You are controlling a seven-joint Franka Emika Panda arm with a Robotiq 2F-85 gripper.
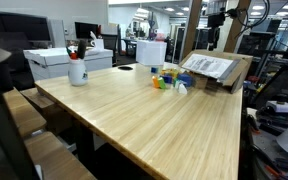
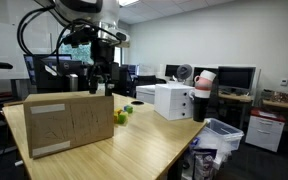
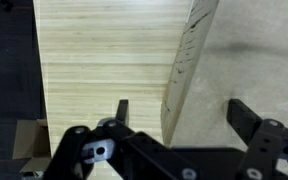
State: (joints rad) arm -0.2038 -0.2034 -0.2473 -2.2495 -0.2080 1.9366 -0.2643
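Observation:
My gripper (image 3: 184,112) hangs open, and nothing sits between its two black fingers (image 3: 123,108). It is straight above the top edge of a cardboard box's side, one finger over the wooden table (image 3: 94,60) and the other over the box's pale top. In both exterior views the cardboard box (image 2: 69,122) (image 1: 220,69) stands at the table's end. The gripper (image 2: 100,86) hovers a little above its top. Small colourful items (image 1: 168,79) (image 2: 122,114) lie on the table beside the box.
A white mug of pens (image 1: 77,69) and a white drawer unit (image 1: 66,60) stand at the table's other end. A clear plastic bin (image 2: 220,135) is on the floor beside the table. Desks with monitors (image 2: 234,78) fill the room behind.

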